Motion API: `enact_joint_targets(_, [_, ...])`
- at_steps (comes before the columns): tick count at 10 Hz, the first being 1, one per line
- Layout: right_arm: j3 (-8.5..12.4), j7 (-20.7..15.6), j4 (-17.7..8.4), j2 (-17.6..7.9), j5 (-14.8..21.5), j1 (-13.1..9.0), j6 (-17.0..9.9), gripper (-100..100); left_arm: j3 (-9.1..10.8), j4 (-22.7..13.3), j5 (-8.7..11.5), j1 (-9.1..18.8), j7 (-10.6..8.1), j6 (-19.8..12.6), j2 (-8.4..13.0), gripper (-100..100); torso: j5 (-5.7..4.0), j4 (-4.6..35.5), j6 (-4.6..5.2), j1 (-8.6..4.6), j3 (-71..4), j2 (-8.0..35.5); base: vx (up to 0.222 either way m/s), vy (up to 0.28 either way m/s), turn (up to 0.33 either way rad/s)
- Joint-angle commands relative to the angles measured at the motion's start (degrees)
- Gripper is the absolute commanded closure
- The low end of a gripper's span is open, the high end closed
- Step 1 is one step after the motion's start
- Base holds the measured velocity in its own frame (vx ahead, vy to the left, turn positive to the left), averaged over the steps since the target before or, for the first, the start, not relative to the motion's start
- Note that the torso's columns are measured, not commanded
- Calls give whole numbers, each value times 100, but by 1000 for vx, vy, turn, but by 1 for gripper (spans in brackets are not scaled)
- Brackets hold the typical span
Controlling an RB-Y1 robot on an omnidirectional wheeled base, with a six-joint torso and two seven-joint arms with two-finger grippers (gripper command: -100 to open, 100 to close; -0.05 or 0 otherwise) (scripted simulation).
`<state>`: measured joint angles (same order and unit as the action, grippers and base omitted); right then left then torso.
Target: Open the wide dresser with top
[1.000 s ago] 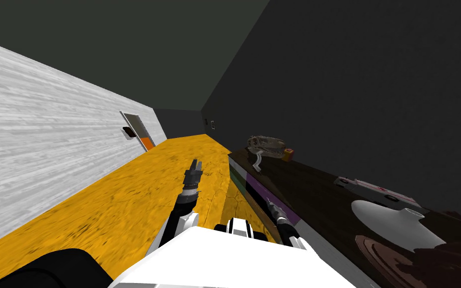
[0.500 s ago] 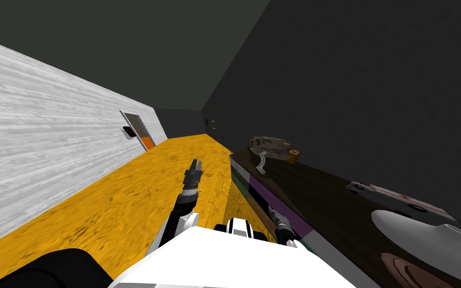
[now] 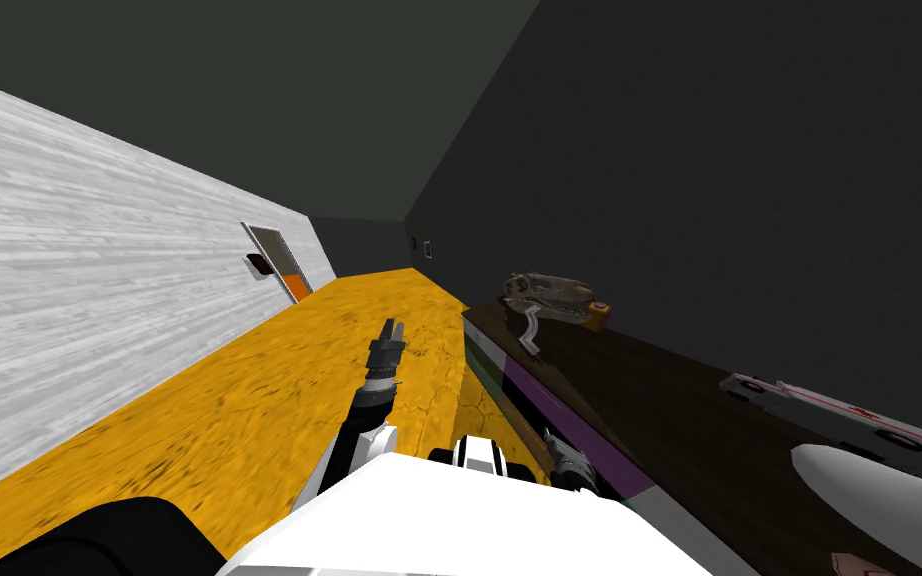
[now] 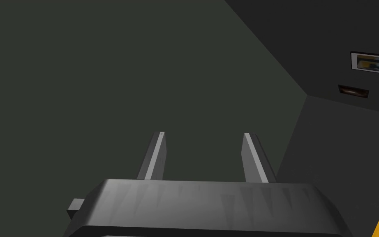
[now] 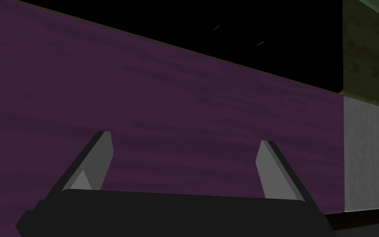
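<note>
Right wrist view shows the right tool (image 5: 185, 138) released, facing the purple dresser front (image 5: 164, 103); left tool (image 4: 204, 133), released, points forward.

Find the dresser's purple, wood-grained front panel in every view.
Head view: the purple front panel, a thin strip under the dark dresser top.
Left wrist view: the open left gripper aims elsewhere.
Right wrist view: straight ahead of the open right gripper.
Shared landmark: the right gripper.

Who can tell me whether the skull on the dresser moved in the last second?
No. The skull still sits at the far end of the dresser, beside the orange block; its slight drift across the head view is the camera's.
</note>
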<state>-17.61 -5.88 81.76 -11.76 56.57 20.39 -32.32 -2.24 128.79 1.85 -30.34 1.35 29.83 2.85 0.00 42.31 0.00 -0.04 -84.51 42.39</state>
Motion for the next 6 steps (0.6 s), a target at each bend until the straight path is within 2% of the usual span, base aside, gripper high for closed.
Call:
enact_joint_targets(1, [-100,32,-388,-8,365,-66,-373,-100,0,0,0,0,0,0,0,0,0,-1,-1,6,-4,-10,65,70,10])
enact_joint_targets(2, [-100,32,-396,-8,365,-66,-373,-100,0,0,0,0,0,0,0,0,1,-2,0,4,-5,-9,26,28,-4])
enact_joint_targets(3, [-209,29,-602,-19,586,-120,-655,-100,0,0,0,0,0,0,0,0,-2,0,0,-8,0,-1,70,52,18])
enact_joint_targets(4, [-209,29,-717,-19,672,-120,-735,-100,0,0,0,0,0,0,0,0,-1,-3,-1,3,-7,-16,80,52,12])
enact_joint_targets(5, [-315,27,-874,-34,881,-174,-931,-100,0,0,0,0,0,0,0,0,1,-5,0,5,-11,-18,94,68,19])
enact_joint_targets(6, [-315,27,-1027,-34,971,-174,-1090,-100,0,0,0,-1,0,0,0,0,2,-5,-1,11,-12,-22,88,63,11])
